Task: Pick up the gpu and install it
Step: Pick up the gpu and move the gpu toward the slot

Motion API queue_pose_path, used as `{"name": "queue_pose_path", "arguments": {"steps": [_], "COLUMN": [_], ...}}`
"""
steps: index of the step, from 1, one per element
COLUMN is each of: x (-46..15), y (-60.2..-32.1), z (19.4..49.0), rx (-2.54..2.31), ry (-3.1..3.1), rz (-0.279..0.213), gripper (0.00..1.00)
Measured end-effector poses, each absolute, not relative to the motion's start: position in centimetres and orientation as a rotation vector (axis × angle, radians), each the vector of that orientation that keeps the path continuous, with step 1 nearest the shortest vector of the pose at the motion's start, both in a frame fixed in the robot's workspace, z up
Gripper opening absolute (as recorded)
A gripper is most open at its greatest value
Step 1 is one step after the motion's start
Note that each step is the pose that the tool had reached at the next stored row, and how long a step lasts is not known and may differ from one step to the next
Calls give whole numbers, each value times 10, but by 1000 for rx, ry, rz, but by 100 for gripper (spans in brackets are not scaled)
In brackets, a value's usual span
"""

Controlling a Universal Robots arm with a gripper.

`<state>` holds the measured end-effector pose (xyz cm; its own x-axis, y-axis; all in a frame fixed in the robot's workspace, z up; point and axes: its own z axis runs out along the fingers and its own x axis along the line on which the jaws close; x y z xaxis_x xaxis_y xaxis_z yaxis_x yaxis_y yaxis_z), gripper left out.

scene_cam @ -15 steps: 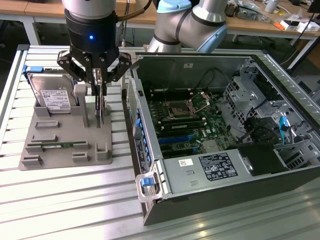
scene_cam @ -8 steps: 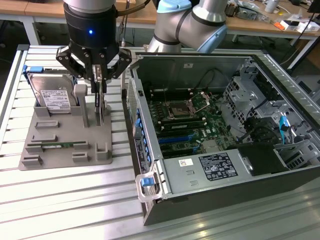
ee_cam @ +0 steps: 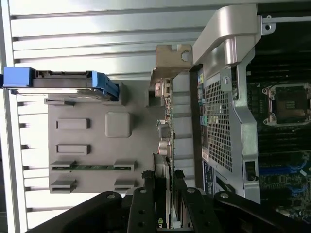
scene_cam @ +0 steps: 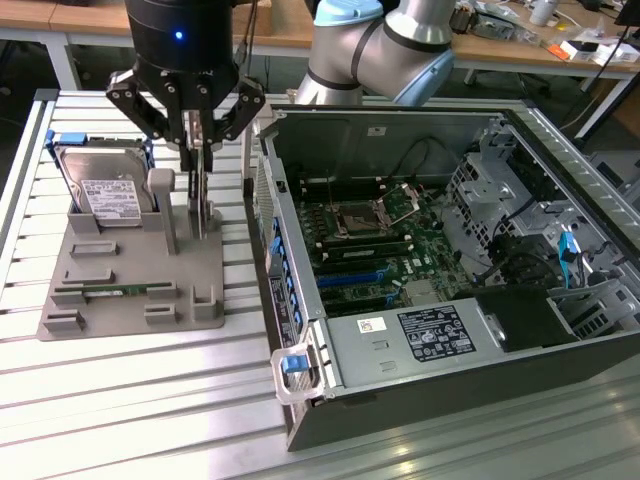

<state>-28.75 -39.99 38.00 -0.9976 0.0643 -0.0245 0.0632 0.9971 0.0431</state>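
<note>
On the exterior view's left, a hard drive (scene_cam: 105, 190) in a blue frame stands at the back of a grey stand (scene_cam: 130, 262). The stand sits on a ribbed metal table (scene_cam: 120, 400). A thin green memory stick (scene_cam: 112, 291) lies flat in a slot near the stand's front.

Next, going right, is the gpu (scene_cam: 204, 205). It stands upright on its edge at the stand's right side, just beside a grey post (scene_cam: 164, 205). The black gripper (scene_cam: 201, 150) hangs right above it. Its fingers (ee_cam: 145, 208) are nearly closed, one on each side of the card's top edge. In the wrist view they look pressed on the card, so I think it has hold of the gpu. The card's bottom seems to be in the stand's slot or v. close to it; can't tell if it's off yet.

Further right is the open PC case (scene_cam: 450, 385), lying on its side w/ the board (scene_cam: 400, 235) showing. The blue slots (scene_cam: 350, 280) in there have no card in them.

Step in hand, I'd say: the pick-up part. The grab is made, the install is not done. The move out of the stand prob. calls for a straight-up pull, so the card doesn't catch on the post or the slot walls. It also calls for a firm, even grip, b/c the card is thin & could tip.
</note>
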Motion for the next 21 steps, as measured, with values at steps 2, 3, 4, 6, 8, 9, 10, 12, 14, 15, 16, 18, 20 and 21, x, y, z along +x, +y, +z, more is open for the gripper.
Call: {"name": "queue_pose_path", "arguments": {"steps": [2, 3, 4, 6, 8, 9, 10, 12, 14, 15, 16, 18, 20, 21], "x": [-287, -287, -287, -287, -287, -287, -287, -287, -287, -287, -287, -287, -287, -287], "y": [-400, -400, -400, -400, -400, -400, -400, -400, -400, -400, -400, -400, -400, -400], "z": [383, 385, 386, 390, 393, 395, 396, 400, 410, 411, 412, 414, 416, 416], "rx": [99, 99, 99, 99, 99, 99, 99, 99, 99, 99, 99, 99, 99, 99], "ry": [3113, 3113, 3113, 3113, 3113, 3113, 3113, 3113, 3113, 3113, 3113, 3113, 3113, 3113], "rz": [66, 66, 66, 66, 66, 66, 66, 66, 66, 66, 66, 66, 66, 66], "gripper": [26, 26, 26, 26, 26, 26, 26, 26, 26, 26, 26, 26, 26, 26]}}
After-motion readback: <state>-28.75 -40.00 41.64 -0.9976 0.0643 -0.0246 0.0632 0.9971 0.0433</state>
